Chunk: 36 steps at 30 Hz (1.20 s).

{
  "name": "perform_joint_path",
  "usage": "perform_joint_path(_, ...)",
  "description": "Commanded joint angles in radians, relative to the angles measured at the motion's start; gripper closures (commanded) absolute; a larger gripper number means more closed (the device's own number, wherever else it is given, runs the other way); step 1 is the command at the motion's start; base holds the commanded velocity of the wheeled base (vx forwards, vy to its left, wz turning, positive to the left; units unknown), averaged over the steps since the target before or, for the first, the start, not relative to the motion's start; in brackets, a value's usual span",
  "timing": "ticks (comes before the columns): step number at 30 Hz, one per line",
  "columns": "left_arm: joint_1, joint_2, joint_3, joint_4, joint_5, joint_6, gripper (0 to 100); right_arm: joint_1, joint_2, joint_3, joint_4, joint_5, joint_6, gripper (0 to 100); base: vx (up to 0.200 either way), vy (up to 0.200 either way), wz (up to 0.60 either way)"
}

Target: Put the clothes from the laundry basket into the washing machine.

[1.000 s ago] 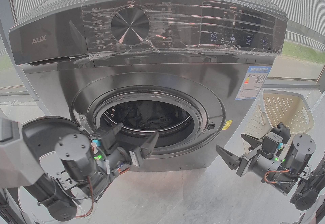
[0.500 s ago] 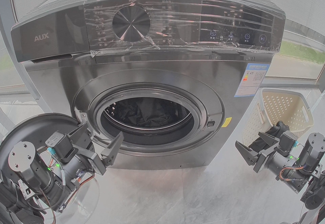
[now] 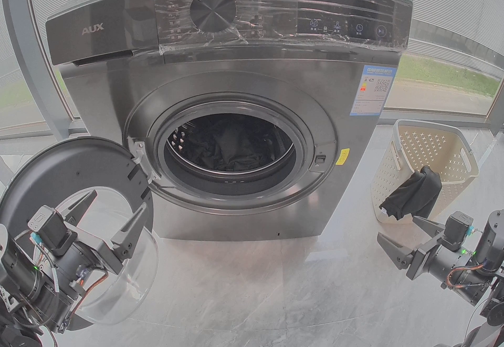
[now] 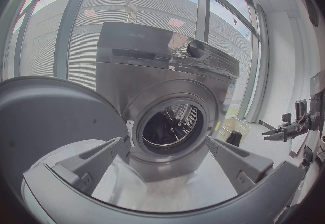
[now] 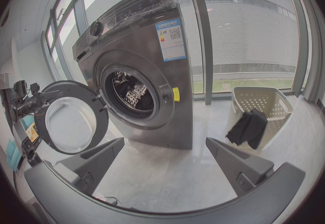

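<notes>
A: Nearest first. What are the arms doing?

B: The left gripper (image 3: 118, 199) is hovering low at eight o'clock, jaws spread wide, carrying nothing. It is sitting right in front of the door (image 3: 68, 169), which is hanging fully open toward nine. I judge that is keeping the mouth clear for loading.

A: And the other side?

B: The right gripper (image 3: 397, 227) is hovering at four o'clock, jaws likewise released and empty, fingers pointing toward ten.

A: Where is the clothing lying?

B: A dark garment (image 3: 415, 196) is draping over the near rim of the laundry basket (image 3: 457, 146) at three o'clock, just beyond the right gripper, half spilling outside. Hanging like that, it is offering a loose fold to pinch. It is probably limp and will sag when lifted.

A: Farther back?

B: The washing machine (image 3: 231, 75) is standing at twelve, with dark clothes (image 3: 226, 141) already lying inside the drum.

A: Stage?

B: Judging by that, partway through. The right arm is looking best placed for the next pick.
</notes>
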Motion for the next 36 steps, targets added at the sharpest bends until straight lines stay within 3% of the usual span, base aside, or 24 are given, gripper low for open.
perform_joint_path(1, 0.02, -0.195, 0.018, 0.151, 0.0, 0.002, 0, 0.001, -0.256, 0.017, 0.212, -0.004, -0.006, 0, -0.2, 0.0, 0.0)
perform_joint_path(4, 0.021, -0.313, 0.018, 0.297, 0.0, 0.01, 0, -0.035, -0.359, 0.017, 0.308, -0.01, -0.03, 0, -0.2, 0.0, 0.0)
perform_joint_path(5, 0.021, -0.313, 0.018, 0.297, 0.0, 0.01, 0, -0.035, -0.359, 0.017, 0.308, -0.01, -0.03, 0, 0.0, 0.0, 0.0)
perform_joint_path(6, 0.023, -0.408, 0.018, 0.404, 0.0, 0.01, 0, -0.081, -0.414, 0.017, 0.326, -0.011, -0.033, 0, 0.0, 0.0, 0.0)
perform_joint_path(7, 0.024, -0.422, 0.018, 0.422, 0.0, 0.01, 0, -0.087, -0.421, 0.017, 0.328, -0.011, -0.033, 0, 0.0, 0.0, 0.0)
perform_joint_path(9, 0.06, -0.537, 0.018, 0.583, 0.0, 0.005, 0, -0.119, -0.513, 0.017, 0.372, -0.013, -0.035, 0, 0.0, 0.0, 0.0)
perform_joint_path(13, 0.113, -0.68, 0.018, 0.758, -0.006, -0.001, 0, -0.136, -0.667, 0.017, 0.527, -0.013, -0.035, 0, 0.0, 0.0, 0.0)
perform_joint_path(14, 0.136, -0.766, 0.018, 0.833, -0.011, -0.001, 0, -0.162, -0.759, 0.017, 0.647, -0.014, -0.035, 0, 0.0, 0.0, 0.0)
perform_joint_path(16, 0.155, -0.807, 0.018, 0.869, -0.012, -0.003, 0, -0.185, -0.82, 0.017, 0.717, -0.013, -0.035, 0, 0.0, 0.0, 0.0)
perform_joint_path(18, 0.218, -0.908, 0.018, 0.956, -0.018, -0.009, 0, -0.259, -0.986, 0.017, 0.857, -0.008, -0.061, 0, 0.0, 0.0, 0.0)
perform_joint_path(21, 0.244, -0.971, 0.018, 1.021, -0.024, -0.016, 0, -0.303, -1.084, 0.017, 0.904, 0.012, -0.095, 0, 0.0, 0.0, 0.0)
perform_joint_path(22, 0.275, -1.017, 0.018, 1.079, -0.041, -0.026, 0, -0.337, -1.173, 0.017, 0.949, 0.055, -0.108, 0, 0.0, 0.0, 0.0)
perform_joint_path(24, 0.307, -1.068, 0.018, 1.128, -0.063, -0.032, 0, -0.371, -1.242, 0.017, 1.006, 0.096, -0.11, 0, 0.0, 0.0, 0.0)
perform_joint_path(28, 0.367, -1.168, 0.018, 1.225, -0.13, -0.038, 0, -0.417, -1.386, 0.017, 1.141, 0.136, -0.111, 0, 0.0, 0.0, 0.0)
perform_joint_path(33, 0.46, -1.283, 0.018, 1.352, -0.212, -0.027, 0, -0.417, -1.385, 0.017, 1.188, 0.13, -0.096, 0, 0.0, 0.0, 0.0)
perform_joint_path(36, 0.486, -1.287, 0.018, 1.369, -0.205, -0.024, 0, -0.42, -1.383, 0.017, 1.2, 0.128, -0.121, 0, 0.0, 0.0, 0.0)
